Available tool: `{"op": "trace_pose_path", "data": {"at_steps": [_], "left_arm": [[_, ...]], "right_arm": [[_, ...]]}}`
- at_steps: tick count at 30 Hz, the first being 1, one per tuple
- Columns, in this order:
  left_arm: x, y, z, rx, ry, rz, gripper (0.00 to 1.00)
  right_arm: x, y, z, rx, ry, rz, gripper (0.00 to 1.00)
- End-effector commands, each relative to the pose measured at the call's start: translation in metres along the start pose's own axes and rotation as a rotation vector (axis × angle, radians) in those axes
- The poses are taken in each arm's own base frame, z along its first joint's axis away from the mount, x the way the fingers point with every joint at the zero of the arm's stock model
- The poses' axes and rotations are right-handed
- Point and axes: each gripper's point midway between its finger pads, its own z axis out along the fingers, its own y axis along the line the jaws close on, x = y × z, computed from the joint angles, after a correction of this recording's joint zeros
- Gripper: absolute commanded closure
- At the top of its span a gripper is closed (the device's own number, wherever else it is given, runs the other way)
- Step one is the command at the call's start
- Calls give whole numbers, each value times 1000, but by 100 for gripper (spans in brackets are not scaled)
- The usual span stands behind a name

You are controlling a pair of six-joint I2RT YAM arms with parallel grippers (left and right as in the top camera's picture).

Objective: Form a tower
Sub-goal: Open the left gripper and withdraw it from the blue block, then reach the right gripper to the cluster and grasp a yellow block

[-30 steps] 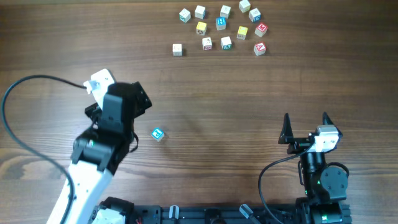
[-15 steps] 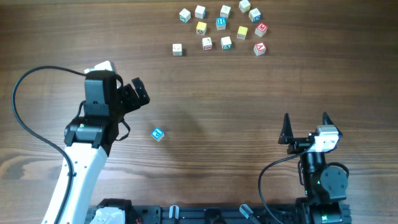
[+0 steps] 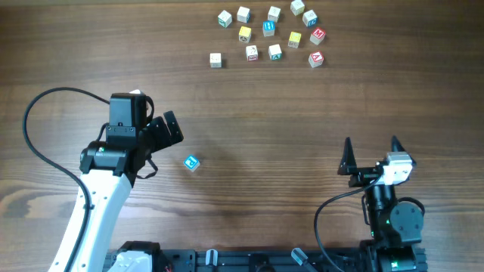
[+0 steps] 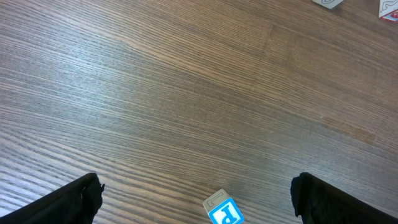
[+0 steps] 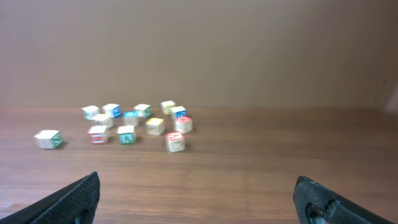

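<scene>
two open hands, and both hold nothing. my left gripper hangs just beside a single cube, which stands left of the middle of the table. my right gripper sits by the near edge. the other cubes lie by the far edge. i should lift up first, then reach for one cube, so i don't bump the single cube.
</scene>
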Motion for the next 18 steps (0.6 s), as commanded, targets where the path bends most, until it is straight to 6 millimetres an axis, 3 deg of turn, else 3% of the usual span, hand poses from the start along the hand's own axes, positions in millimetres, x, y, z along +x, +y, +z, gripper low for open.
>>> {"op": "trace_pose_path", "data": {"at_steps": [1,3,7,10,12,14,18], "left_arm": [[0,0,1,3,5,8,0],[0,0,1,3,5,7,0],[0,0,1,3,5,7,0],[0,0,1,3,5,7,0],[0,0,1,3,5,7,0],[0,0,1,3,5,7,0],[0,0,1,3,5,8,0]], "right_arm": [[1,38,-5,-219,54,413,0],[-1,54,-9,-297,137,850,0],[-1,42,-5,-215,151,1203,0],[1,56,-9,-297,168,961,0],[-3,61,-11,-331,180,934,0],[-23,64,-12,-357,154,841,0],[-42,65,-1,-329,204,748,0]]}}
